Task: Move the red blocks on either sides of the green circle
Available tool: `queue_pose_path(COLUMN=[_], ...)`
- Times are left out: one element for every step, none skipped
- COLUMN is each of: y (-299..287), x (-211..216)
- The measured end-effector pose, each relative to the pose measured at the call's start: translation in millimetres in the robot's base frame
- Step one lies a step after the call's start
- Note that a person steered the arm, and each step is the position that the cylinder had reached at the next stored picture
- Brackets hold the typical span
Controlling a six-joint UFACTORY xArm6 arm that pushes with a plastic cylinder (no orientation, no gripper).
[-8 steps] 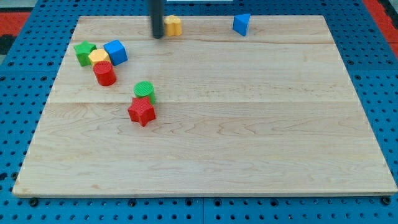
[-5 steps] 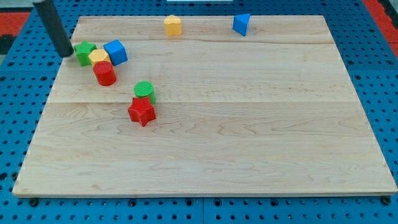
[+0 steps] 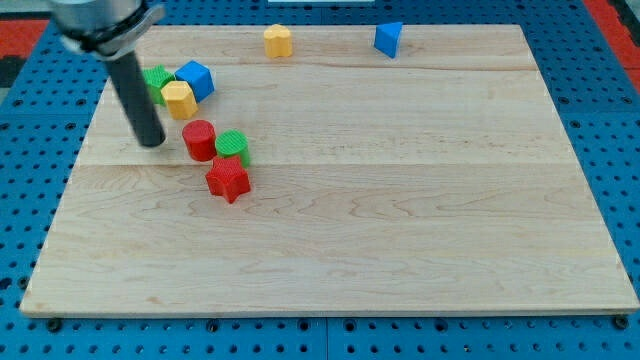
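My tip low on the board, dark rod slanting up toward the view's top-left
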State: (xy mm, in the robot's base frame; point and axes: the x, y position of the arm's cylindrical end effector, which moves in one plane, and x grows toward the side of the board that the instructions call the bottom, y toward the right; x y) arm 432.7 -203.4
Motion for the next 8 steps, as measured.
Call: queue_pose_path(y=[32, 69, 95, 148, 65, 42, 122, 190], x=[22, 39, 70, 72, 70, 42, 54, 86])
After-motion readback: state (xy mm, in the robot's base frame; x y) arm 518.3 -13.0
